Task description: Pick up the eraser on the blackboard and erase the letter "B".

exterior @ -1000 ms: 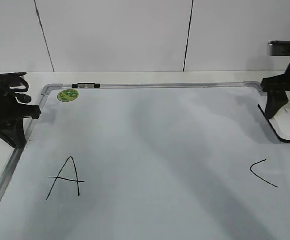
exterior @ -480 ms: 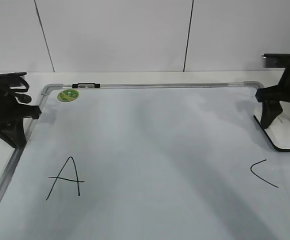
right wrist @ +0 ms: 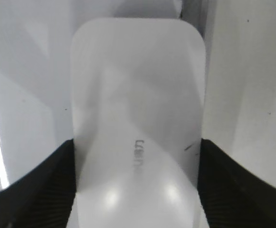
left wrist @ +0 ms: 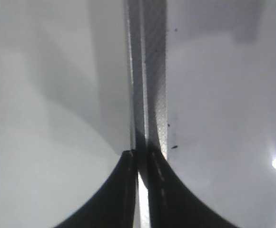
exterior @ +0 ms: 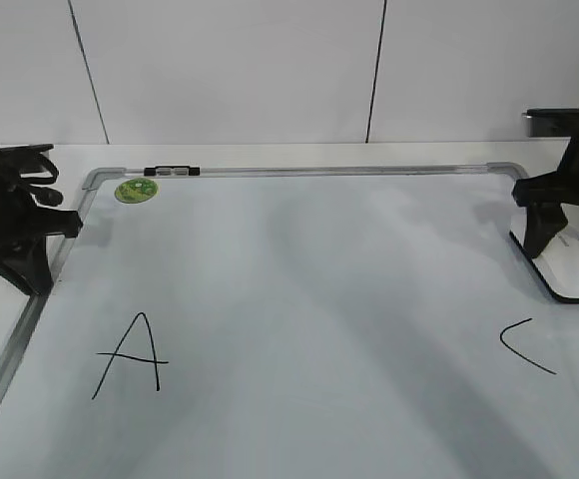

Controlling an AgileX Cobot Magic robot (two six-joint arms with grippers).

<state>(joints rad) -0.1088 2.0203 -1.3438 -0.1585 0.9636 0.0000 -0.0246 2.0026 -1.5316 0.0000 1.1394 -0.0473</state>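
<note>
The blackboard (exterior: 319, 299) lies flat, a white board with a silver frame. Only a black "A" (exterior: 130, 356) and a "C" (exterior: 524, 346) show on it; no letter "B" is visible in any view. The white eraser (exterior: 574, 267) rests at the board's right edge. My right gripper (exterior: 569, 239) straddles it, with both fingers against its long sides; the right wrist view shows the eraser (right wrist: 138, 118) between the gripper's (right wrist: 137, 142) black fingers. My left gripper (exterior: 30, 274) is shut and empty over the board's left frame (left wrist: 150, 71), as the left wrist view (left wrist: 140, 154) shows.
A round green sticker (exterior: 136, 190) sits at the board's far left corner, beside a small black clip (exterior: 170, 172) on the top frame. A white wall stands behind the table. The right arm's base is at the far right.
My right gripper has shifted a little left and lower with the eraser at the board's right edge. The left arm has not moved.
</note>
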